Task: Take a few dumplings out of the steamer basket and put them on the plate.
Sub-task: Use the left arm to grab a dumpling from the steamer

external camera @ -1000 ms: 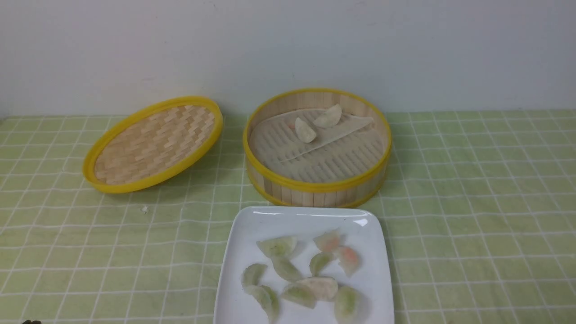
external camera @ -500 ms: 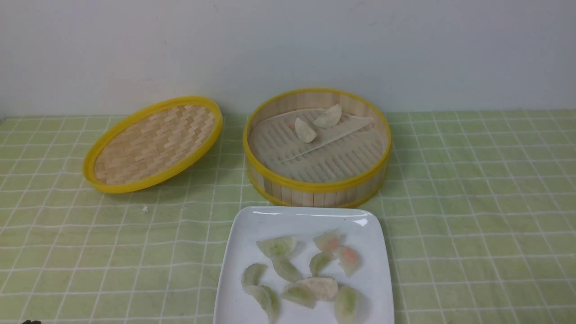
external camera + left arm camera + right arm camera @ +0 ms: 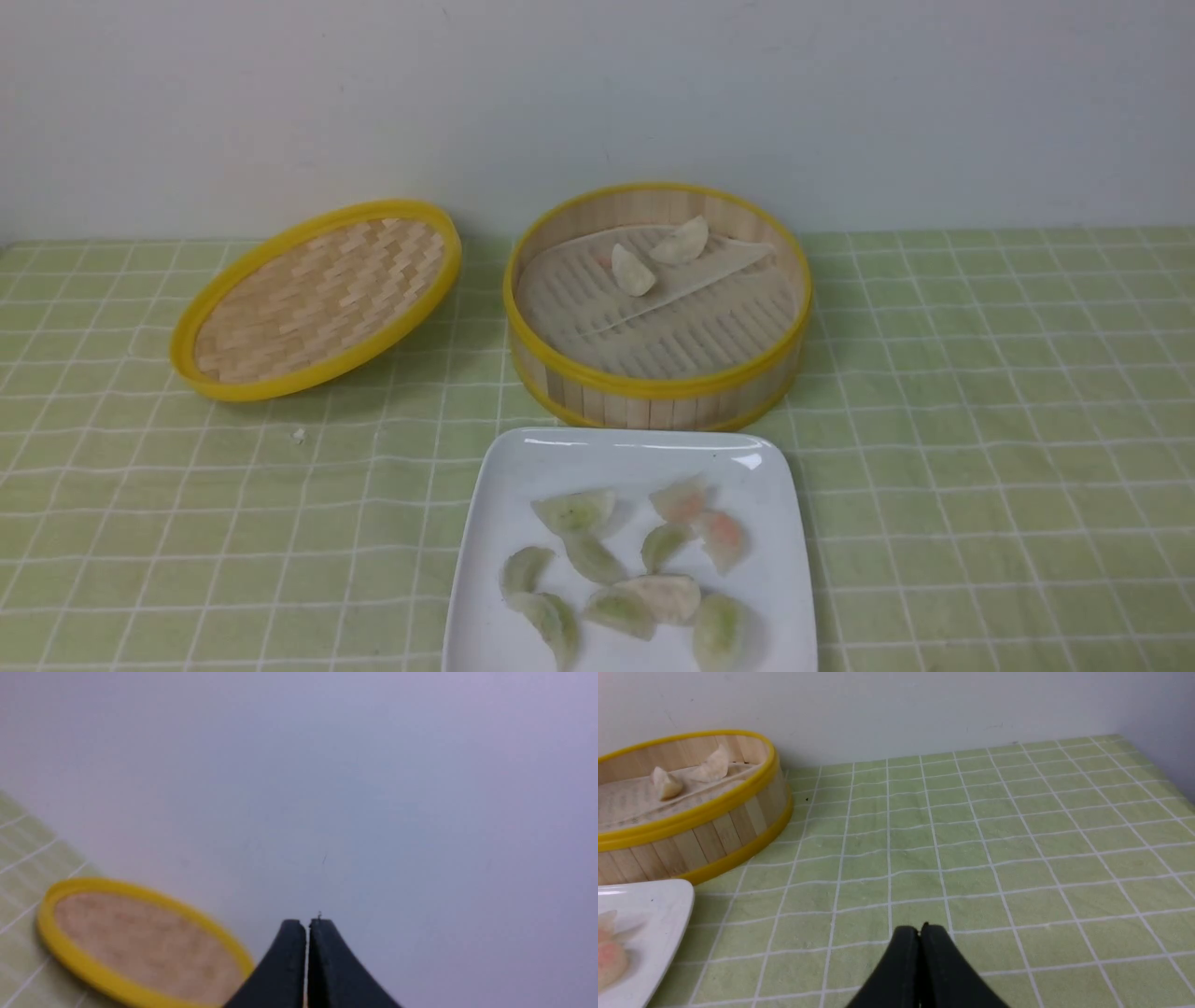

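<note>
The steamer basket (image 3: pixel 653 385) stands at the back centre with two cream-white dumplings (image 3: pixel 633 270) (image 3: pixel 681 243) on its liner near the far wall. Just in front of it lies the white plate (image 3: pixel 597 457), which bears several green-tinted and pink-tinted pieces. Neither gripper shows in the front view. My left gripper (image 3: pixel 307 924) is shut with nothing in it and faces the wall. My right gripper (image 3: pixel 920 929) is shut and empty, low over the tablecloth, to the right of the basket (image 3: pixel 691 816) and the plate (image 3: pixel 654 905). Both dumplings (image 3: pixel 665 784) (image 3: pixel 712 767) show there too.
The woven yellow-rimmed lid (image 3: pixel 317 299) lies tilted left of the basket and shows beside my left gripper as a blurred lid (image 3: pixel 140 942). A small white crumb (image 3: pixel 300 434) lies on the green checked cloth. A pale wall closes the back.
A small dark tip at the bottom left edge of the front view has slipped out of sight. Nothing else has moved.
</note>
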`<state>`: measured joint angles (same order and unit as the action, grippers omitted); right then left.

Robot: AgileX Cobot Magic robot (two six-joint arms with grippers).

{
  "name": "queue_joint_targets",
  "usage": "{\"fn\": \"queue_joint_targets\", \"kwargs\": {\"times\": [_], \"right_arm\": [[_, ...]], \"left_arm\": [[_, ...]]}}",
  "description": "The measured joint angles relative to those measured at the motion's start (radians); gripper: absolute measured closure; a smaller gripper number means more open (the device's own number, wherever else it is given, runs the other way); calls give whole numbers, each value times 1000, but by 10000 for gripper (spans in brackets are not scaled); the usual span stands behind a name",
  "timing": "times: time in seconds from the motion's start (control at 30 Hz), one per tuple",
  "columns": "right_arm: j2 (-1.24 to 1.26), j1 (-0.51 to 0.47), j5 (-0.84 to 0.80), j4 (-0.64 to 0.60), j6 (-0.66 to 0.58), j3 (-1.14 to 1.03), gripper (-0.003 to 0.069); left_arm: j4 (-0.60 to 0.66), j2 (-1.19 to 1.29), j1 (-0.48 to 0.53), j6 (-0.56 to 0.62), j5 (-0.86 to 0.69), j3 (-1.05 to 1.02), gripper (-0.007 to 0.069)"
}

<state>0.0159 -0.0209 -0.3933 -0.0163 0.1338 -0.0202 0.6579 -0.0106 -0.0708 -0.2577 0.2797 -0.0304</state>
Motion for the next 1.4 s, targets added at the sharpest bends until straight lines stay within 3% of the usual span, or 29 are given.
{"fn": "queue_joint_targets", "kwargs": {"times": [0.13,0.37,0.47,0.53,0.6,0.73,0.77,0.83,0.97,1.1,1.17,1.23,1.33,1.4], "right_arm": [[0,0,0,0,0,0,673],[0,0,3,7,0,0,673],[0,0,16,10,0,-1,673],[0,0,62,-37,11,-8,673],[0,1,156,-157,46,-9,673],[0,1,345,-438,136,-9,673],[0,1,345,-452,139,-9,673],[0,1,427,-622,154,-9,673],[0,1,455,-723,154,-9,673],[0,2,488,-744,156,-9,673],[0,7,475,-746,156,2,673],[-1,23,363,-722,130,90,673],[-55,32,147,-645,65,262,673],[-162,32,-93,-566,16,434,673]], "left_arm": [[20,0,0,-51,96,24,631],[-291,86,0,-111,6,386,631],[-438,197,0,-147,-128,576,631],[-525,303,0,-186,-305,728,631],[-570,450,0,-187,-581,889,631],[-544,694,0,-33,-1039,1112,631],[-539,708,0,-22,-1062,1112,631],[-451,914,0,135,-1326,1211,631],[-367,1140,0,269,-1416,1259,631],[-323,1355,-17,355,-1414,1315,631],[-323,1417,-37,371,-1409,1350,631],[-324,1552,-105,405,-1408,1459,631],[-345,1691,-183,421,-1439,1603,631],[-380,1796,-241,423,-1477,1743,631]]}}
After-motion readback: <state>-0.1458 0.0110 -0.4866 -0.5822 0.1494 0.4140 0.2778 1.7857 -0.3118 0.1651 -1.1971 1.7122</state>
